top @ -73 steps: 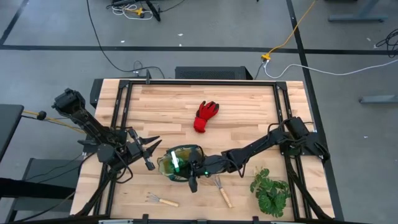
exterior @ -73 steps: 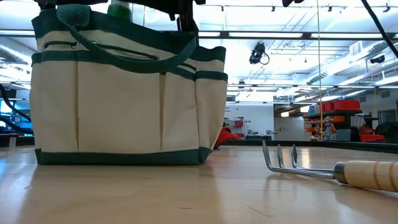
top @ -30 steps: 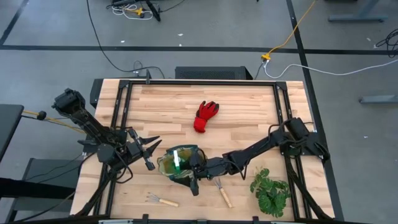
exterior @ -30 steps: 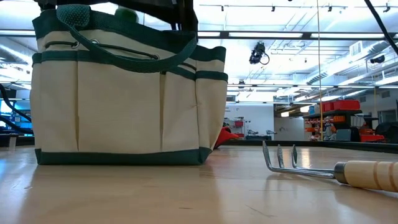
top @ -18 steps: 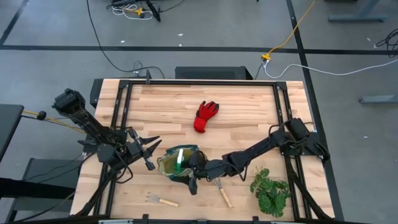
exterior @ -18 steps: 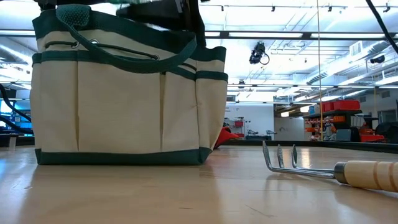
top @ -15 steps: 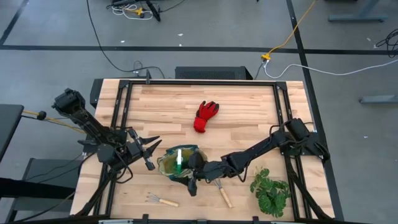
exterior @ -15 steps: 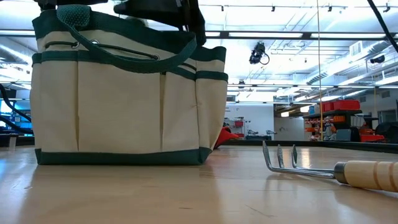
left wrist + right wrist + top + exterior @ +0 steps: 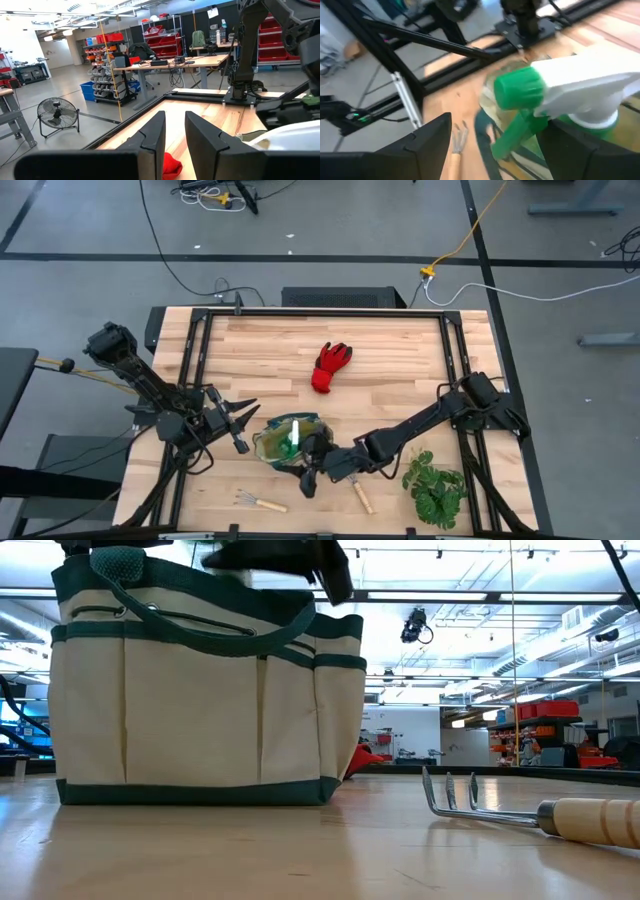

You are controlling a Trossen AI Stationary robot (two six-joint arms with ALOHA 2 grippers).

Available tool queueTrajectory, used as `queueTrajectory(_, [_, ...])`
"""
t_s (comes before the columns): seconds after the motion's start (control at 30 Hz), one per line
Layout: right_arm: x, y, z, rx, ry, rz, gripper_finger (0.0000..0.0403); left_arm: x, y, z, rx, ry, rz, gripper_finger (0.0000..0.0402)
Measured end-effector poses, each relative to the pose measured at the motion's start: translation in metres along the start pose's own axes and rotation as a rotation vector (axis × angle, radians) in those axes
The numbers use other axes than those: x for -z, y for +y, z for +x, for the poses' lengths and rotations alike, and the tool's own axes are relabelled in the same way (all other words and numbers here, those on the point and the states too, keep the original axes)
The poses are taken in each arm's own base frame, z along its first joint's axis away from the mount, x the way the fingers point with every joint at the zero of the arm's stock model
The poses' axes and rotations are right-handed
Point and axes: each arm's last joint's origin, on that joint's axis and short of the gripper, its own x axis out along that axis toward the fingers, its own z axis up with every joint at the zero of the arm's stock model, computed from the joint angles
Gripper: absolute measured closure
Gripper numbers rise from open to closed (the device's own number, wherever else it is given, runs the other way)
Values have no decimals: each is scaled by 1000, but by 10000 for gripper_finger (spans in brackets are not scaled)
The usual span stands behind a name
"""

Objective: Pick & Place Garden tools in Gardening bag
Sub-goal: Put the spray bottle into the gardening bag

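The gardening bag (image 9: pixel 283 446) (image 9: pixel 200 690) stands upright on its base near the table's front. The green spray bottle (image 9: pixel 297 438) (image 9: pixel 555 95) with a white head sits in its open top. My right gripper (image 9: pixel 305 454) (image 9: pixel 495 137) is over the bag's right side, open, with the bottle's trigger between its fingers. My left gripper (image 9: pixel 243 425) (image 9: pixel 175 127) waits open, just left of the bag. The red glove (image 9: pixel 331 366) lies flat behind the bag. Two small rakes (image 9: pixel 262 502) (image 9: pixel 358 488) lie near the front edge. The shears do not show. My right gripper has a finger on each side of the spray bottle's green trigger (image 9: pixel 512 135), coming from the bag's right side. The bottle's body (image 9: pixel 592 122) lies behind one finger. I cannot tell whether a finger touches the bottle.
A leafy plant (image 9: pixel 435 485) stands at the front right, beside the right arm's forearm. The rake (image 9: pixel 500 810) nearest the bag lies just right of it. Black frame rails run along the table's left, right and far edges. Bare wood lies around the glove.
The spray bottle has gone down into the bag and no longer shows above its rim in the low view. Its top has shifted slightly toward the table's right. My right gripper has then moved slightly toward the table's front edge above the bag.
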Motion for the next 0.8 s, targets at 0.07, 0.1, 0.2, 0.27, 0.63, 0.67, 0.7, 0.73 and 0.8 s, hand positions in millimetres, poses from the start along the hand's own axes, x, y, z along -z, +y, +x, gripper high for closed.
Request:
queueTrajectory(0.07, [3, -2, 0, 15, 27, -11, 120, 0, 0, 0, 0, 0, 0, 321])
queueTrajectory(0.1, [4, -2, -1, 21, 35, -17, 120, 0, 0, 0, 0, 0, 0, 321])
queueTrajectory(0.2, [5, -1, -1, 25, 36, -19, 120, 0, 0, 0, 0, 0, 0, 321])
queueTrajectory(0.27, [5, -1, -1, 25, 37, -19, 120, 0, 0, 0, 0, 0, 0, 321])
queueTrajectory(0.63, [15, 9, -7, -63, 123, -28, 120, 0, 0, 0, 0, 0, 0, 321])
queueTrajectory(0.67, [15, 10, -8, -69, 122, -35, 120, 0, 0, 0, 0, 0, 0, 321])
queueTrajectory(0.7, [15, 11, -8, -73, 118, -41, 120, 0, 0, 0, 0, 0, 0, 321])
queueTrajectory(0.73, [14, 11, -8, -69, 100, -51, 120, 0, 0, 0, 0, 0, 0, 321])
queueTrajectory(0.8, [10, 11, -7, -47, 43, -59, 120, 0, 0, 0, 0, 0, 0, 321])
